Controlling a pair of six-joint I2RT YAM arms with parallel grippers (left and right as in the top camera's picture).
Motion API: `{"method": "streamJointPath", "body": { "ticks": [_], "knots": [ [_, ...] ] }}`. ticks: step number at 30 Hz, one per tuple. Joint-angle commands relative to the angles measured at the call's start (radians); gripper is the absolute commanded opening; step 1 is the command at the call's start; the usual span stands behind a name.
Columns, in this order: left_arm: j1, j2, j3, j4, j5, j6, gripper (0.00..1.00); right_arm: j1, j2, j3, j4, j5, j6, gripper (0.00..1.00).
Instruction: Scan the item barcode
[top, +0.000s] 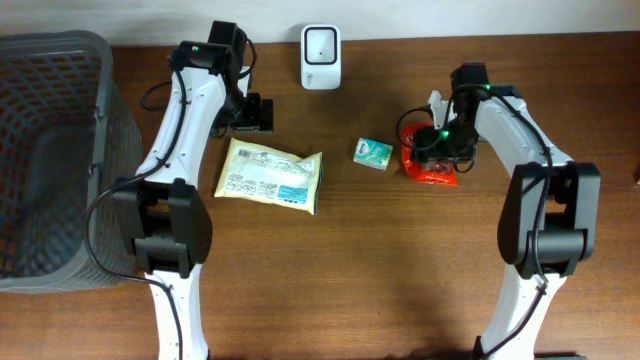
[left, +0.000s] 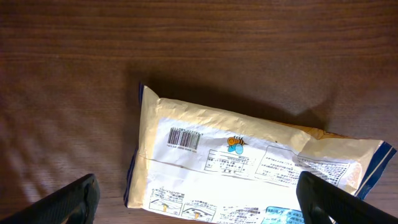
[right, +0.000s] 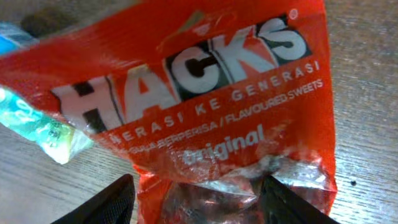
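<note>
The red sweets bag lies on the right half of the bench with the right claw open around it, and the left claw hangs wide open above the yellow packet.

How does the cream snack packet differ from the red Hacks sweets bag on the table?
The flat cream plastic packet is clearly larger than the red plastic Hacks sweets bag. The cream packet shows its printed back with a barcode; the red bag shows its branded front, no barcode visible. Both rest on the brown wooden table.
</note>
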Motion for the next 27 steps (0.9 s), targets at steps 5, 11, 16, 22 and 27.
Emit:
{"method": "streamJointPath", "body": {
  "ticks": [5,11,16,22,27],
  "knots": [
    [0.002,0.004,-0.006,0.002,-0.007,-0.009,0.99,0.028,-0.142,0.063,-0.069,0.214,0.11,0.75],
    [0.002,0.004,-0.006,0.002,-0.007,-0.009,0.99,0.029,-0.121,0.002,-0.062,0.251,0.101,0.94],
    [0.002,0.004,-0.006,0.002,-0.007,-0.009,0.99,0.031,-0.09,-0.117,0.044,0.072,0.024,0.92],
    [0.002,0.004,-0.006,0.002,-0.007,-0.009,0.99,0.039,-0.09,-0.171,0.113,0.063,0.027,0.44],
    [0.002,0.004,-0.006,0.002,-0.007,-0.009,0.99,0.076,-0.09,-0.188,0.146,0.071,0.027,0.64]
  ]
}}
